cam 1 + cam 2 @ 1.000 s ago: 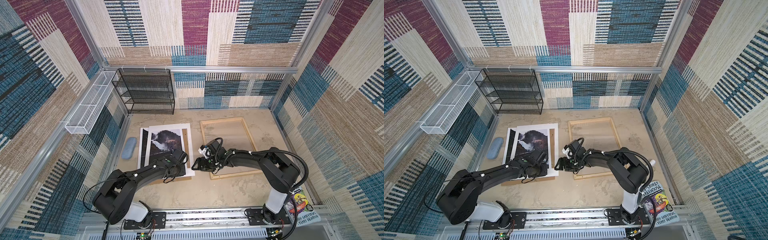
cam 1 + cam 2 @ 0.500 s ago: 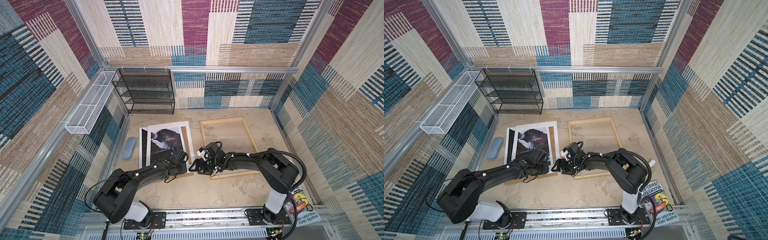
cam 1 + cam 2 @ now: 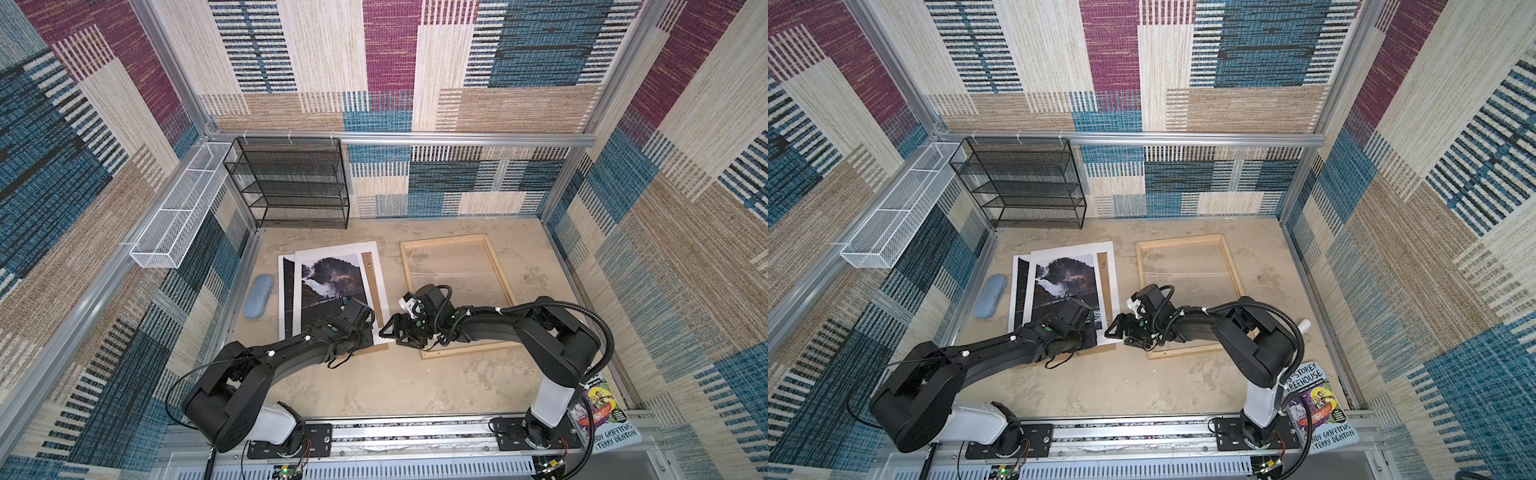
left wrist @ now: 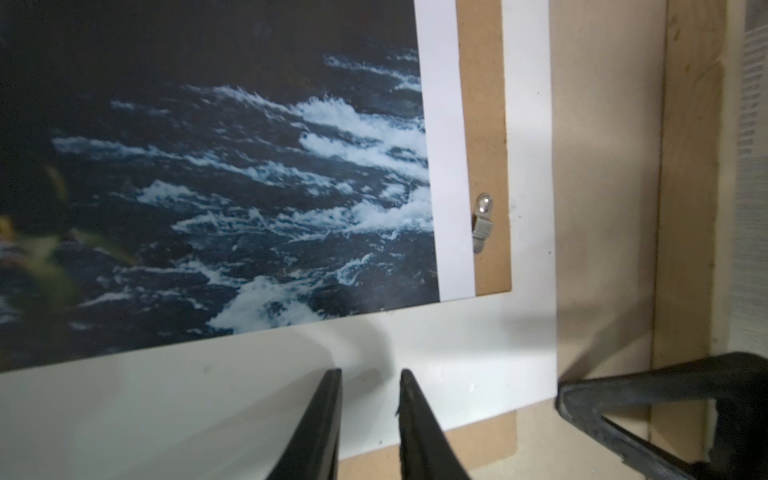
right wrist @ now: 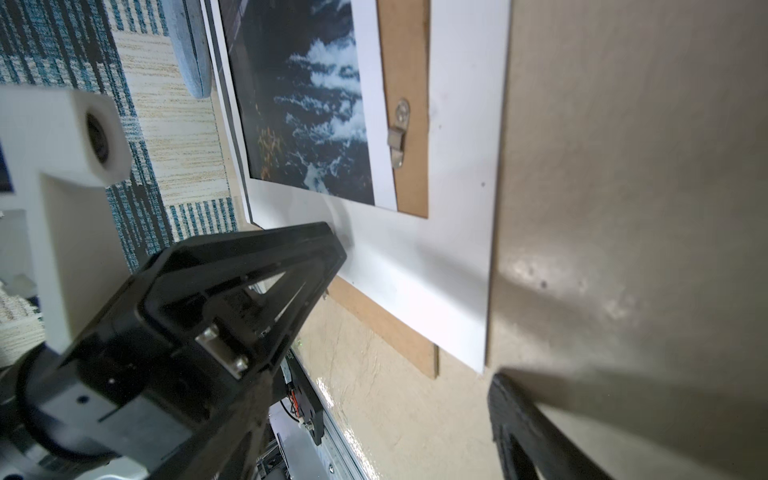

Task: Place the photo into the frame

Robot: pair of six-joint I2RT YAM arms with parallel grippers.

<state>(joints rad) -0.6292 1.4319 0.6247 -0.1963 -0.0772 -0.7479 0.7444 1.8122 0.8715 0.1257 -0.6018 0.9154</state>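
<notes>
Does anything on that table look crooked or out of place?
Yes. The dark waterfall photo sits off-centre under the white open-centred mat board: it pokes out past one edge, leaving a strip of brown backing board bare. The pale wooden frame lies apart.

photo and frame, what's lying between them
From photo to frame: brown backing strip, white mat edge, bare table; left wrist view shows it best.

The photo (image 3: 328,282) is dark, blue-black rock and white foaming water inside a narrow white border. The frame (image 3: 499,270) is pale wood. The mat (image 3: 332,247) is white, the board (image 3: 369,274) brown, the desk (image 3: 395,382) mottled beige, the case (image 3: 257,297) dusty blue, the walls (image 3: 390,54) striped blue, maroon and cream.
</notes>
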